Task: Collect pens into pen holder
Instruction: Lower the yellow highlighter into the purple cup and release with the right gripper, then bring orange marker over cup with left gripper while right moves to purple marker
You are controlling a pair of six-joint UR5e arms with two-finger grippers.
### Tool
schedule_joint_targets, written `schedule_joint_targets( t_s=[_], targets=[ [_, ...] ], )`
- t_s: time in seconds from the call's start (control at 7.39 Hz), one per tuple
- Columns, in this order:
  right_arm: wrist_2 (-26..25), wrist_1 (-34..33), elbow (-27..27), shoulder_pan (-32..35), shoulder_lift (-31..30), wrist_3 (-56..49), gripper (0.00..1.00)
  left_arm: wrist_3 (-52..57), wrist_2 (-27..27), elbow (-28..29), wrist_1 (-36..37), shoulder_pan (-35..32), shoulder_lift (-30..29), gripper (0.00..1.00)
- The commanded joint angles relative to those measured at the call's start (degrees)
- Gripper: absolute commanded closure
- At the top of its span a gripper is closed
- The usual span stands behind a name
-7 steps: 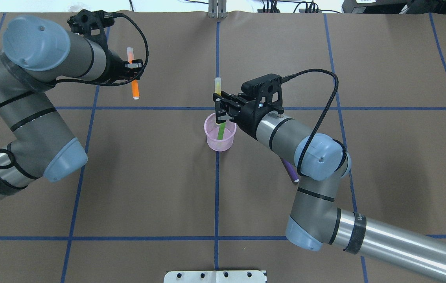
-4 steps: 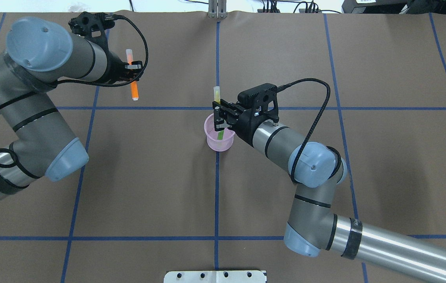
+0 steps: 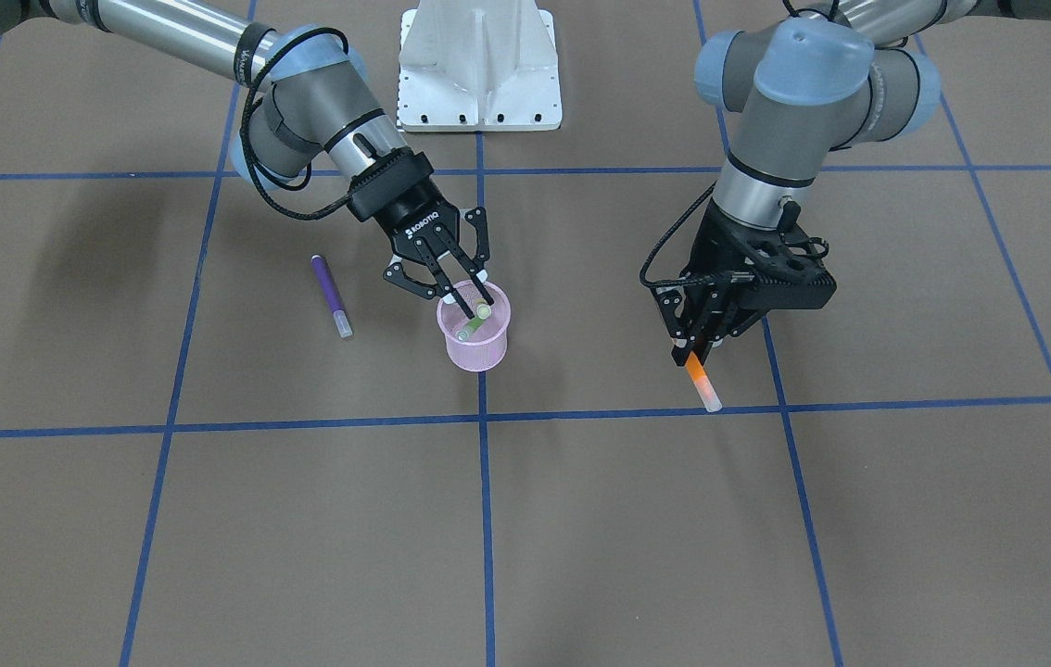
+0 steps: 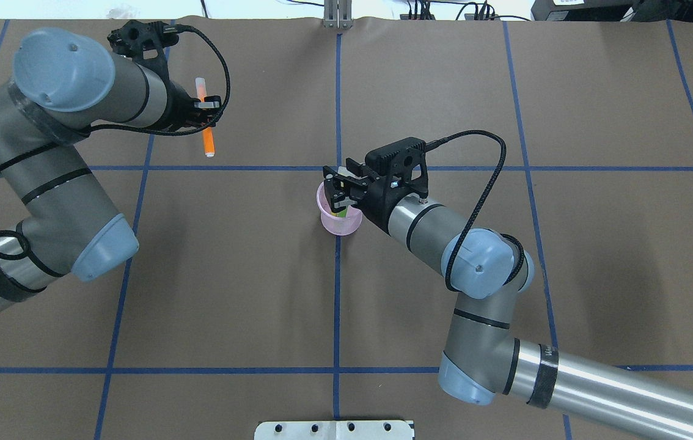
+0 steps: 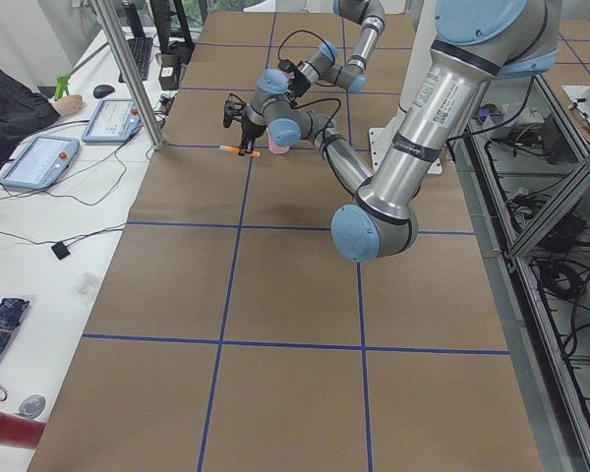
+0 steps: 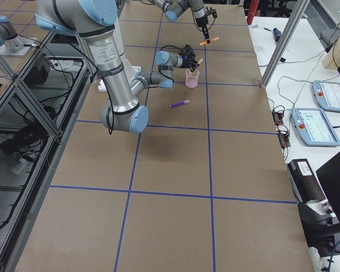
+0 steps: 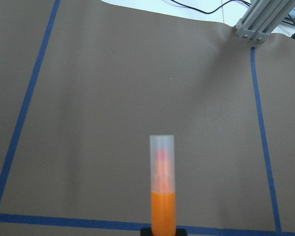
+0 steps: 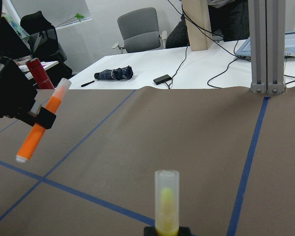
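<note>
While the right gripper [image 3: 474, 302] is letting go of the green pen [image 3: 474, 322] in the mid-table pink mesh pen holder [image 3: 479, 354], the left gripper [image 3: 685, 345] is holding the orange pen [image 3: 701, 378] toward the far edge.

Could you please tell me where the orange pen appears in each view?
Front-facing: slim orange pen, right of centre, in the left gripper.
Overhead: pen upper left.
Exterior left: pen above and left of centre.
Exterior right: pen top, right of centre.
Left wrist: pen bottom centre.
Right wrist: pen left edge.
Landmark: pink wire-mesh pen holder, in all four exterior views.
</note>
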Motion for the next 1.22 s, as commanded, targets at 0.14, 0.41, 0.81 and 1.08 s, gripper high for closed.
schedule_joint_targets(
  t_s=[0.14, 0.41, 0.81, 1.08],
  targets=[
    [-0.15, 0.19, 0.27, -0.02, 0.19, 0.52, 0.24, -0.09, 0.26, -0.58, -2.52, 0.01, -0.09, 1.0],
    [0.2, -0.25, 1.23, 0.42, 0.2, 4.02, 0.03, -0.09, 8.3, -0.76, -12.44, 0.44, 1.31, 1.0],
    [11.94, -0.51, 2.72, 6.81, -3.65, 12.81, 0.01, -0.09, 16.6, -0.41, -23.64, 2.11, 4.75, 1.0],
    [28.84, -11.5, 8.59, 16.8, -7.27, 16.25, 0.01, -0.09, 22.03, -0.59, -23.91, 6.66, 4.31, 1.0]
  ],
)
